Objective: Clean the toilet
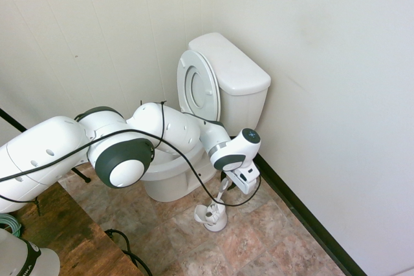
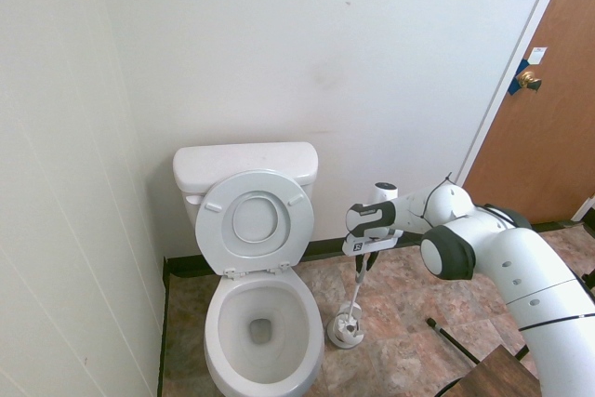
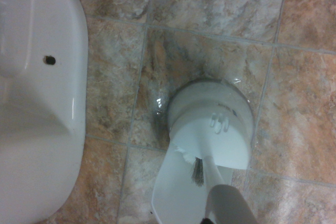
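The toilet point(image 2: 256, 285) stands against the back wall near the corner, its lid and seat raised against the tank and the bowl left open and unobstructed. Just beside its base, on the tiled floor point(image 1: 272, 244), a small white brush holder point(image 2: 346, 330) is seen with the brush handle point(image 2: 357, 287) rising from it at a slight tilt. The claw point(image 2: 363, 264) is pointed straight down at the top of that handle and appears to be drawn in around it, though a firm hold cannot be confirmed. The step in hand is judged to be the taking of the brush. Next, a straight lift clear of the holder would be called for, then a carry over the bowl rim. A brown door point(image 2: 544, 99) is seen well apart and out of the way.
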Action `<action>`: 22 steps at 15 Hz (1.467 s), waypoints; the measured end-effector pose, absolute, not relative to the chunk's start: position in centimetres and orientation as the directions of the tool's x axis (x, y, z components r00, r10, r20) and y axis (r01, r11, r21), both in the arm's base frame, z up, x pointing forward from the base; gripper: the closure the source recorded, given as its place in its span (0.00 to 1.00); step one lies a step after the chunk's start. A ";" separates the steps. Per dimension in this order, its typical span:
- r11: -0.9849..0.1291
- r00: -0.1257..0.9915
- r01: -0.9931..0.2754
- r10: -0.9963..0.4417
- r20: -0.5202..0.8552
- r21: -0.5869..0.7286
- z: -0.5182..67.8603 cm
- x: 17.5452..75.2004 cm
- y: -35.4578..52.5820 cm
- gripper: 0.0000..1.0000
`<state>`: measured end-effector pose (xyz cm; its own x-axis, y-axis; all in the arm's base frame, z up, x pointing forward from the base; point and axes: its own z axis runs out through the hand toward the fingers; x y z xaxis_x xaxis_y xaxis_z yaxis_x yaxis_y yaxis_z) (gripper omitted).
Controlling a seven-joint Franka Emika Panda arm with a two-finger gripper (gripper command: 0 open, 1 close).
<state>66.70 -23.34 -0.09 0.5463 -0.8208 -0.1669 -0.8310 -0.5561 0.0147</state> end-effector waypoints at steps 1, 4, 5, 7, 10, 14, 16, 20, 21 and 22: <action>-0.558 0.548 -0.830 -0.820 -0.166 0.014 0.0 66.8 -23.2 1.00; -0.562 0.553 -0.827 -0.817 -0.162 0.014 0.5 66.5 -22.9 1.00; -0.565 0.557 -0.825 -0.816 -0.157 0.013 0.7 66.2 -22.7 1.00; -0.571 0.563 -0.821 -0.813 -0.147 0.015 1.2 65.2 -21.6 1.00; -0.579 0.567 -0.813 -0.809 -0.155 0.053 1.9 63.3 -20.0 1.00; -0.581 0.571 -0.811 -0.813 -0.115 0.075 3.8 61.3 -19.3 1.00; -0.581 0.573 -0.810 -0.813 -0.101 0.078 6.4 60.2 -18.9 1.00; -0.600 0.595 -0.794 -0.800 -0.074 0.097 12.6 57.5 -17.7 1.00; -0.605 0.602 -0.789 -0.796 -0.064 0.103 14.3 56.6 -17.3 1.00; -0.608 0.605 -0.787 -0.794 -0.058 0.102 16.0 55.7 -16.8 1.00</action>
<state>55.71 -16.76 16.03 0.6055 -0.7938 -0.0581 -0.7874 -0.6080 0.1016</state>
